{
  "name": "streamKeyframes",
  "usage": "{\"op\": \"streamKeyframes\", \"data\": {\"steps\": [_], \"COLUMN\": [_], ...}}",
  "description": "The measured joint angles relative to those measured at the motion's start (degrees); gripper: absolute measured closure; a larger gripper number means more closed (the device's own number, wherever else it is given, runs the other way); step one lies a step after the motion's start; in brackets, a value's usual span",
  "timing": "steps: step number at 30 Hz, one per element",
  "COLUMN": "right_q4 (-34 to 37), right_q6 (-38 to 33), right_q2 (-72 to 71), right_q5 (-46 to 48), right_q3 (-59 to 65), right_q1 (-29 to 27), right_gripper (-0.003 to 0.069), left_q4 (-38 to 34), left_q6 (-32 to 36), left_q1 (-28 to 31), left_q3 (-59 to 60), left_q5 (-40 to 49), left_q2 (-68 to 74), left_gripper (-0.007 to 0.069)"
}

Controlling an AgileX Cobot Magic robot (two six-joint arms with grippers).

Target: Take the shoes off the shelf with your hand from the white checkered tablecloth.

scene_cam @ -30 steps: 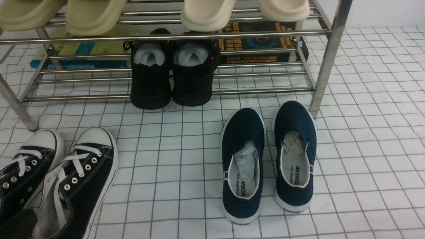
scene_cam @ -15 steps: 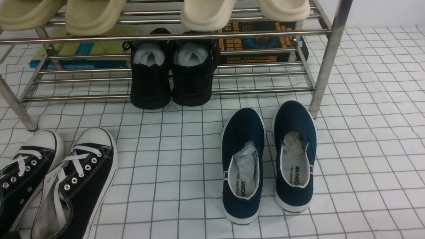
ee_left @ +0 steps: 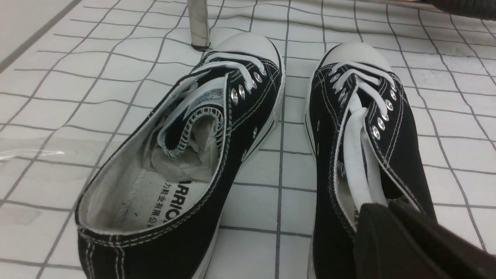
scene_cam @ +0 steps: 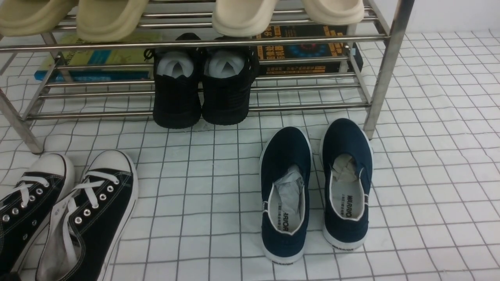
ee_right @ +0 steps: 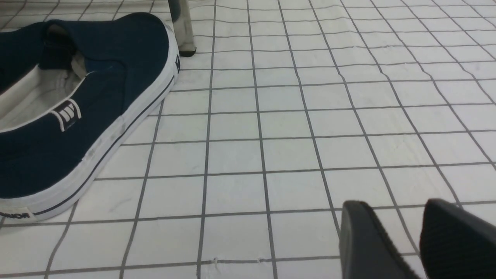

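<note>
The black canvas sneakers with white laces (scene_cam: 97, 203) stand side by side on the white checkered tablecloth (scene_cam: 195, 187) at the front left, just in front of the steel shelf (scene_cam: 195, 41). In the left wrist view the pair (ee_left: 201, 128) fills the frame, toes toward a shelf leg (ee_left: 198, 23). My left gripper (ee_left: 387, 207) is over the heel end of one sneaker, its fingers together with no gap. My right gripper (ee_right: 391, 207) is open and empty, low over bare cloth. Neither gripper shows clearly in the front view.
Navy slip-ons (scene_cam: 287, 195) lie on the cloth at centre right, by the shelf's right leg (scene_cam: 384, 78). All-black shoes stuffed with paper (scene_cam: 203, 89) sit on the lower tier. Beige slippers (scene_cam: 109, 17) sit on the upper tier. Books (scene_cam: 308, 47) lie behind.
The dark shape of my left gripper at the bottom left corner of the front view has drawn back almost out of the frame. The sneakers stay where they were.
</note>
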Motion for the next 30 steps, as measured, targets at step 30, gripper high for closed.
{"op": "streamKeyframes", "data": {"steps": [30], "right_q4": [0.00], "right_q6": [0.00], "right_q2": [0.00], "right_q5": [0.00], "right_q3": [0.00], "right_q1": [0.00], "right_gripper": [0.0420], "left_q4": [0.02], "left_q6": [-0.04], "left_q1": [0.00], "left_q3": [0.00], "left_q5": [0.06], "left_q2": [0.00], "left_gripper": [0.0563]}}
